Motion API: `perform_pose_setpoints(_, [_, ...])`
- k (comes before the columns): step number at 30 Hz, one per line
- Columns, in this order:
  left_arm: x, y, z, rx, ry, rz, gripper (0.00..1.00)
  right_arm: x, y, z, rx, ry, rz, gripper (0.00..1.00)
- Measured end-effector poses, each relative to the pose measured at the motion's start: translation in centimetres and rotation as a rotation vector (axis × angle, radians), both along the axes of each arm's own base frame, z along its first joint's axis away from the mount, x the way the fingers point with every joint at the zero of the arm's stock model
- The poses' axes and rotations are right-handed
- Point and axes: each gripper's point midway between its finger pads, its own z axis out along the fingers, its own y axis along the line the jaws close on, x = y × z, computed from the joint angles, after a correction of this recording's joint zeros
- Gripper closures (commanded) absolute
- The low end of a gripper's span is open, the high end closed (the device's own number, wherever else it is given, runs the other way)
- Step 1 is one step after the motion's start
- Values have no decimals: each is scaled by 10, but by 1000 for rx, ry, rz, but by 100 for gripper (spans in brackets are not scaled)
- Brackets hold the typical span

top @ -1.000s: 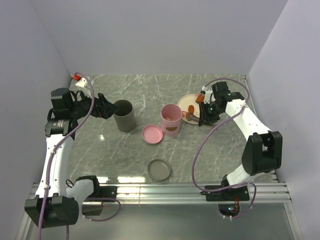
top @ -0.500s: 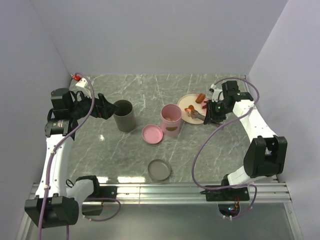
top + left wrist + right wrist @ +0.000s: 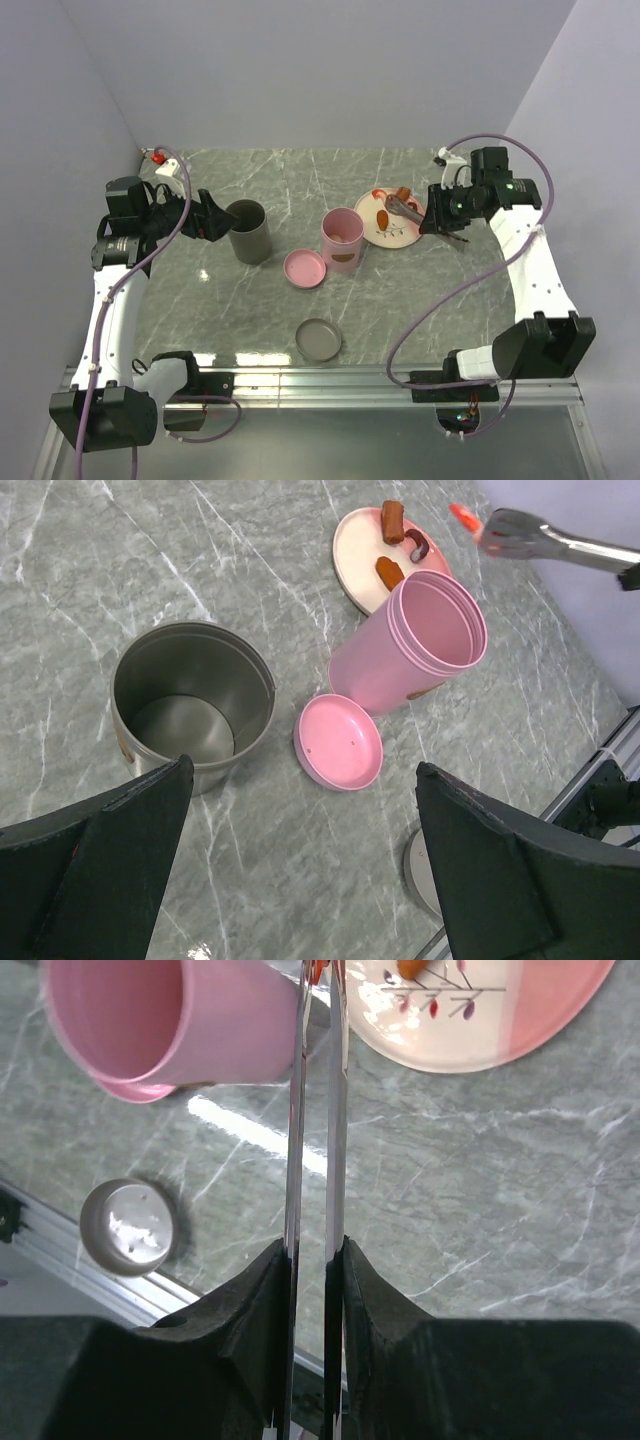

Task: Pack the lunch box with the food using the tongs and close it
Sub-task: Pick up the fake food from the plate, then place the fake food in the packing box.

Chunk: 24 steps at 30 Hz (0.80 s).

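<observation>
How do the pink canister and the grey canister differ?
The pink canister stands beside the plate, the grey canister farther left. The pink lid lies right beside the pink canister; the grey lid lies well apart from the grey canister, near the front rail. Both stand upright and open.

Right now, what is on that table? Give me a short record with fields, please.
Lunch box: pink, upright, open
Lid: flat on the table, beside the lunch box
Food: pieces on the plate
Tongs: clamped in the right gripper, tips near the plate
Left gripper: open, holding nothing, next to the grey can
</observation>
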Motion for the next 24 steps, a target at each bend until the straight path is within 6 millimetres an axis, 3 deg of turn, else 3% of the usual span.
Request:
perform_pose_setpoints(5, [0,0,0,0,2,0,1,-14,5,28,16,-70,46,76])
perform_pose_setpoints(9, [-1,0,-2,-1,10,0,1,-26,9,37,27,-82,84,76])
perform_pose_setpoints(24, [-5,0,-6,3,31,-4,1,-54,56,33,6,-60,296,75])
